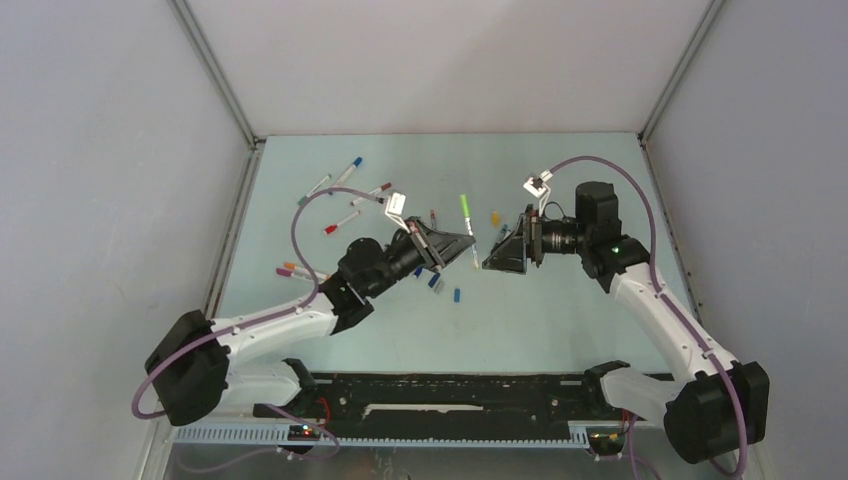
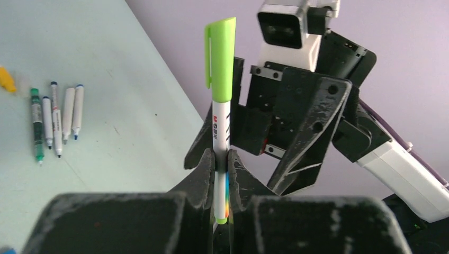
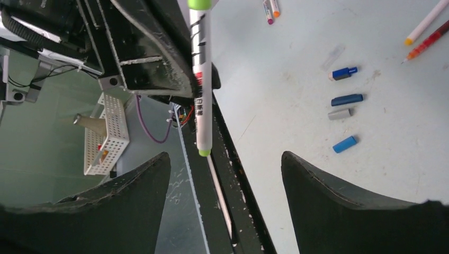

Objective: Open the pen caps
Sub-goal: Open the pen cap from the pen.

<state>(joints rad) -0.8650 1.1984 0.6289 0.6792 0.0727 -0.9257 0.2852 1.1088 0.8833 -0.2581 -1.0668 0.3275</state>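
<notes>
Jaws nearly closed, the left gripper (image 2: pixel 222 165) pinches a white pen (image 2: pixel 221 132) near one end of its barrel and holds it roughly level above the table (image 1: pixel 560 320). A lime-green cap (image 2: pixel 222 53), the pen cap at the centre of the task, sits fully seated on the other end of that barrel, well clear of the gripping fingers (image 2: pixel 204 172). A short green-tipped stub of the barrel pokes out on the other side of them.

Facing it, the right gripper (image 3: pixel 225 159) stands wide open and holds nothing. In its own wrist view the pen hangs in the gap ahead of its two dark fingers (image 3: pixel 317 180). It appears to touch neither, though the angle makes that hard to judge. From the overhead camera the two grippers meet tip to tip over the middle of the table.

Several other pen caps lie loose on the pale surface near the left arm: a bright blue cap (image 3: pixel 345 144), a grey cap (image 3: pixel 339 114) and two darker blue caps (image 3: pixel 347 99), each apart from its neighbours. A yellow cap (image 2: pixel 5 79) lies at the edge of the left wrist view. Just beside it, a cluster of uncapped pens (image 2: pixel 55 119) rests side by side. More pens (image 1: pixel 340 190) are scattered across the far left of the table.
</notes>
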